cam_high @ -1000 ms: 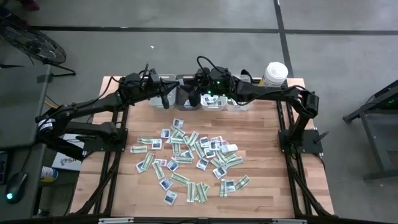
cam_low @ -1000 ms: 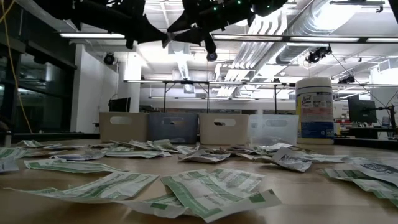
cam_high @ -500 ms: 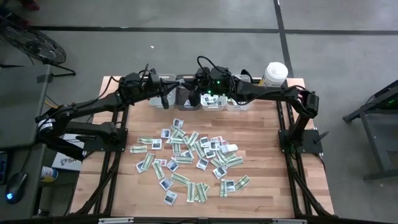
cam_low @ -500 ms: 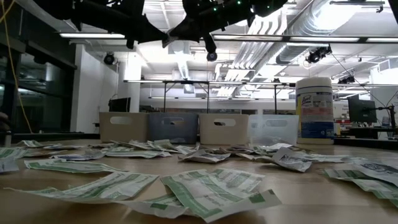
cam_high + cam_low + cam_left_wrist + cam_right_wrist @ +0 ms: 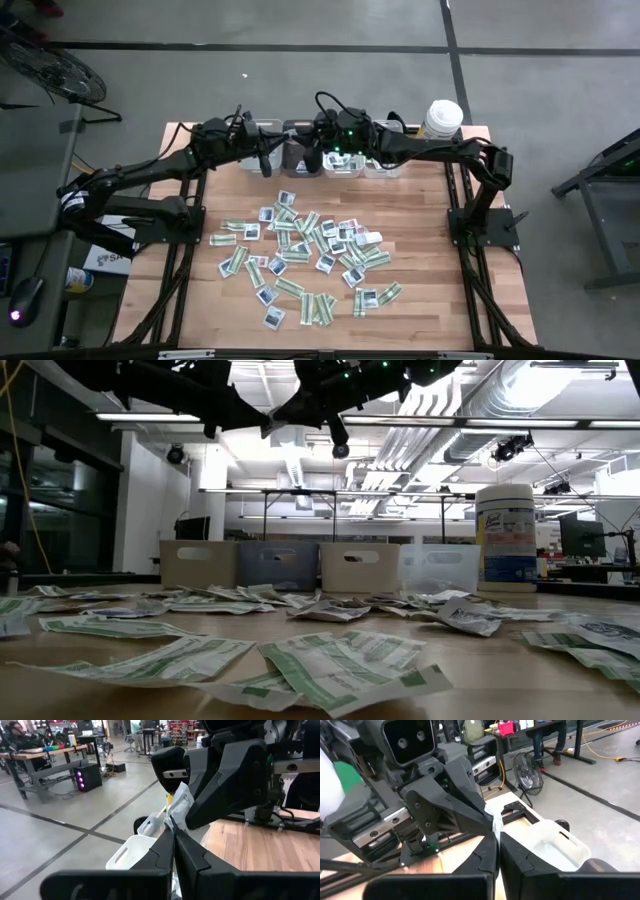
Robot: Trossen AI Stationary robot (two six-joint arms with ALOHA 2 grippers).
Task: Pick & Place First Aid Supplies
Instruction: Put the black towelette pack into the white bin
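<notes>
Packets (image 5: pixel 305 262) lie scattered across the middle of the wooden worktop (image 5: pixel 430 290), green-and-white strips mixed with white squarish ones. Beyond them, above the row of bins (image 5: pixel 317 566) at the far edge, the left tool (image 5: pixel 173 831) and right tool (image 5: pixel 496 831) meet tip to tip, both pinched on one white packet (image 5: pixel 179 806). A white canister (image 5: pixel 506 538) stands far right.
</notes>
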